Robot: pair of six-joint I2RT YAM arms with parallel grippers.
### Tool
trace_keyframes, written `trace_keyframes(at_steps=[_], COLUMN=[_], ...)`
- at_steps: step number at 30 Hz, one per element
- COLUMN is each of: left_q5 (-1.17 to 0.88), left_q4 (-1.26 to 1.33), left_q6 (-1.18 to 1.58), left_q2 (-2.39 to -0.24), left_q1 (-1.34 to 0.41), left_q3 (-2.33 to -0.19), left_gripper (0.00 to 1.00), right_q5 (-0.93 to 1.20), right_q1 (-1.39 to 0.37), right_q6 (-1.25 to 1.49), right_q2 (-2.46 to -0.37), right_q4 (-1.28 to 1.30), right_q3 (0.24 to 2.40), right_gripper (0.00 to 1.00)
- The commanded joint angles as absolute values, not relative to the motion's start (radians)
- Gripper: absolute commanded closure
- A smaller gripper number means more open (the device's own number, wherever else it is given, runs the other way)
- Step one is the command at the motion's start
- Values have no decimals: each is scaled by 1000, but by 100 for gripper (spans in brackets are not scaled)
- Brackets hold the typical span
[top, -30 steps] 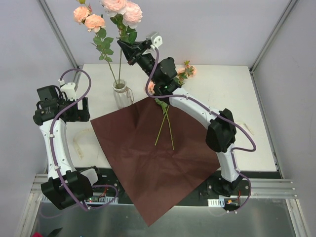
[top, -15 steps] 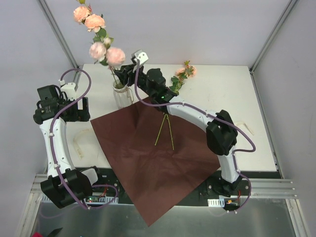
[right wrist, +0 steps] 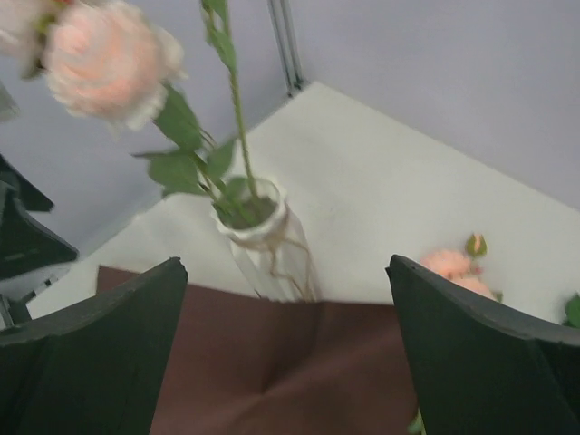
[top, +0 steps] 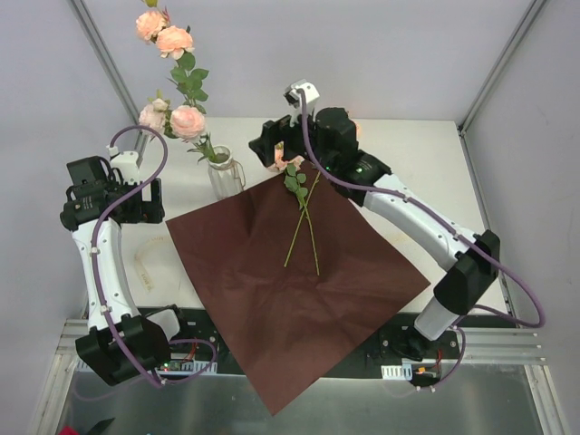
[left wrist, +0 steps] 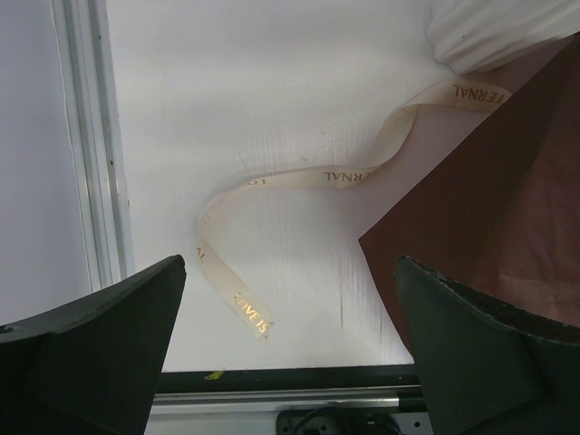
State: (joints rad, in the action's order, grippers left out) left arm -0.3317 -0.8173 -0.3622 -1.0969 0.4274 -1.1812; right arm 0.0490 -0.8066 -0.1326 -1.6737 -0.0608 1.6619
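A glass vase (top: 225,172) stands at the back left of the table and holds pink roses (top: 186,120) on leafy stems. My right gripper (top: 265,145) hangs open just right of the vase, nothing between its fingers. In the right wrist view the vase (right wrist: 267,234) and one rose (right wrist: 104,59) lie straight ahead of the open gripper (right wrist: 288,362). Two more stems (top: 304,227) lie on the brown wrapping paper (top: 290,290). My left gripper (top: 149,201) is open at the left, above a cream ribbon (left wrist: 308,177) and the paper's corner (left wrist: 489,217).
A loose rose (right wrist: 453,265) lies on the white table behind the paper. The cream ribbon (top: 145,267) curls left of the paper, and another strip (top: 453,236) lies at the right. Frame posts and grey walls close in the table's back and sides.
The right gripper carried roses down from high up into the vase, let them go and drew back to the right. The left arm has not moved.
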Motion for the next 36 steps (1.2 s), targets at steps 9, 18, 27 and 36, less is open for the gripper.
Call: trace_keyframes(at_steps=[9,18,27,36], left_q5=[-327,-308,-307,-298], left_q4=[-839,-838,-839,-838], left_q6=[-416,-434,-448,-459], left_q2=[-1078,-1085,-1097,-1104], left_q1=[436,439,440,440], left_q3=[-1206,-1184,-1180,-1175], left_gripper=[1,1,1,1], right_q5=[-210,-149,-147,-129], right_q1=[-680,-678,-680,-673], right_q6=[-173,-179,-202,-201], right_q2=[-1896,-2046,-2192,-2318], right_q4=[577,494,472,508], right_q3=[1720,1750,1848,1968], right_gripper=[2,17,27,31])
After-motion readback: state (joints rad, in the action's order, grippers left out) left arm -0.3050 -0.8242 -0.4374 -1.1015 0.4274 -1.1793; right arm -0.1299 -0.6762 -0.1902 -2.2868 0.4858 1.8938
